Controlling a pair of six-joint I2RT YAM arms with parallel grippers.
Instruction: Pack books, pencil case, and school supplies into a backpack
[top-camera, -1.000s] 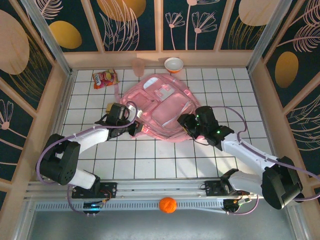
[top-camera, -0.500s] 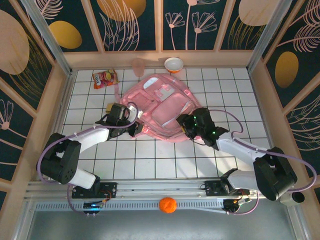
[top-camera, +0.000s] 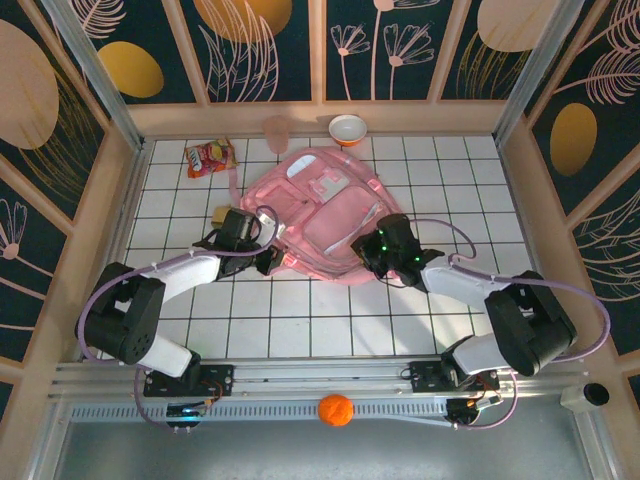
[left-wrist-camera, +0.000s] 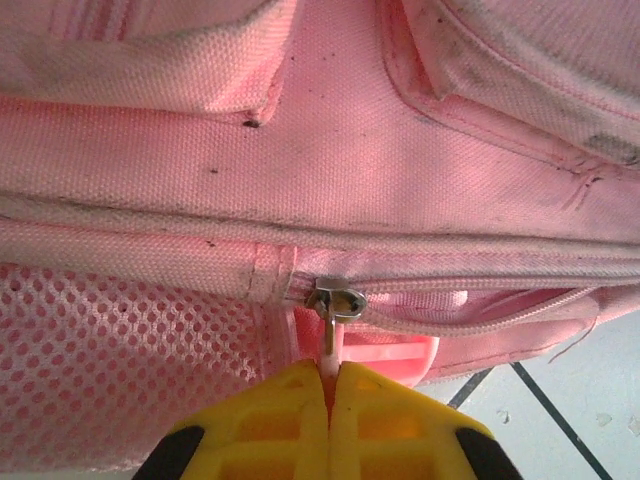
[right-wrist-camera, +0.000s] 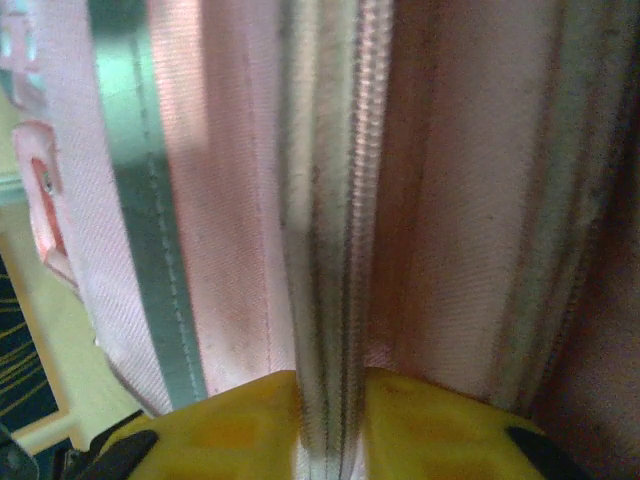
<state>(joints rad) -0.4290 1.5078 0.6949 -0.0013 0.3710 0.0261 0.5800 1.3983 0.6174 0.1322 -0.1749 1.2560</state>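
At the left edge of the large soft pink fabric backpack (top-camera: 320, 215), lying on the white tiled table (top-camera: 450, 165), the left gripper (left-wrist-camera: 330, 378) pinches the small silver metal zip pull (left-wrist-camera: 335, 300). At its right edge the right gripper (right-wrist-camera: 330, 400) has narrow jaws, apparently nipping the blurred zip seam (right-wrist-camera: 335, 200). The cloth looks limp and would bunch, so pull and seam are the holds.
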